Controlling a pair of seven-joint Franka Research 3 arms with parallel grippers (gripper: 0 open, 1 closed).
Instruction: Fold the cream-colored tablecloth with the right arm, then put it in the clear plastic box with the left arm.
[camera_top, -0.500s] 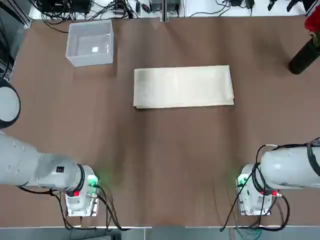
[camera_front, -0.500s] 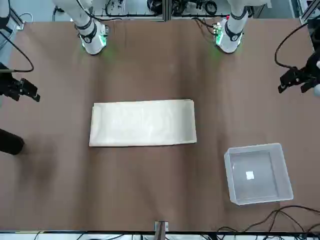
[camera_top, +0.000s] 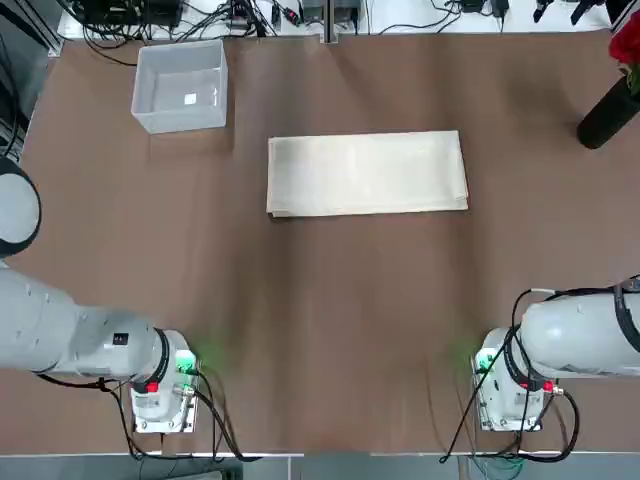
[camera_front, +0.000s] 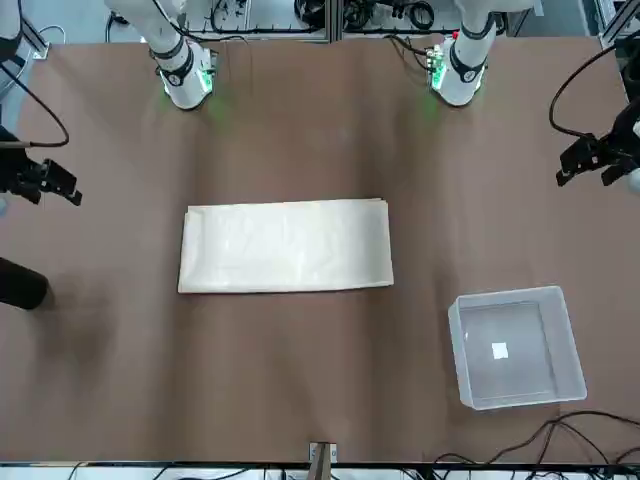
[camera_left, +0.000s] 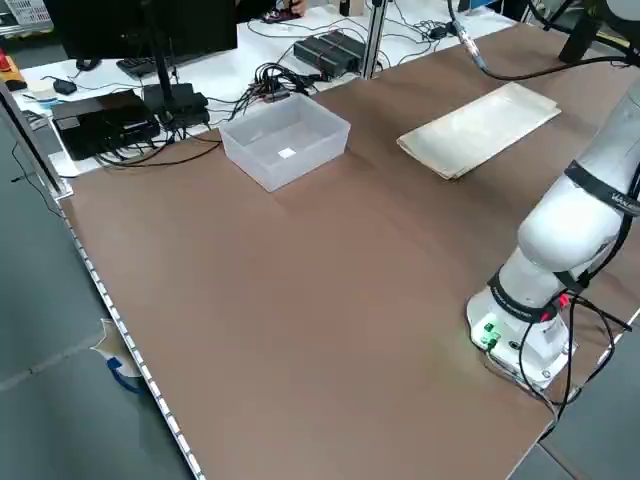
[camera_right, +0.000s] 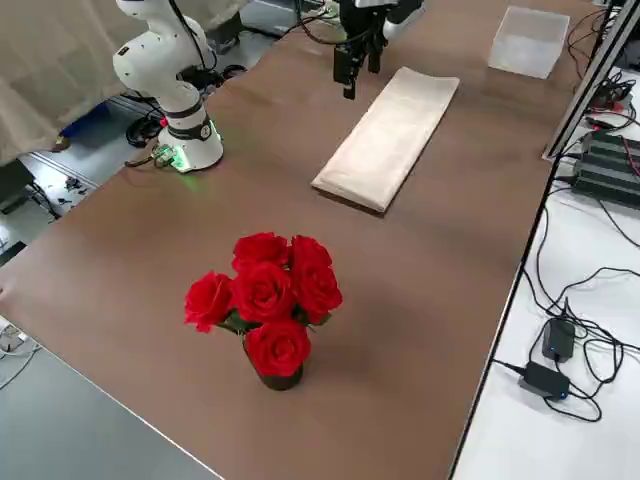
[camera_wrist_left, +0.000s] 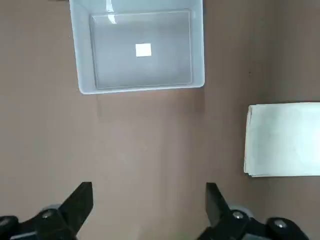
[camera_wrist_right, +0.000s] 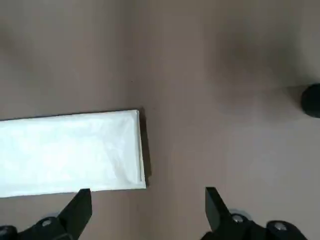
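While two arms (camera_top: 70, 340) wait, one tablecloth (camera_top: 366, 173), one box (camera_top: 181, 85) lie apart.

Cloth (camera_top: 367, 174) mid-table, box (camera_top: 181, 85) far-left.

A: Is it bright?

B: Yes. Light falls evenly on the brown table (camera_top: 330, 300), as if from lamps above. Shadows are soft and faint.

A: Any shine?

B: A little white glint on the box (camera_wrist_left: 137, 50) wall. Green glows on the table by each arm base (camera_front: 185, 85).

A: Is anything fuzzy?

B: The cloth (camera_wrist_right: 70, 152) looks a bit soft in the right wrist view. The roses (camera_right: 265, 300) look sharp.
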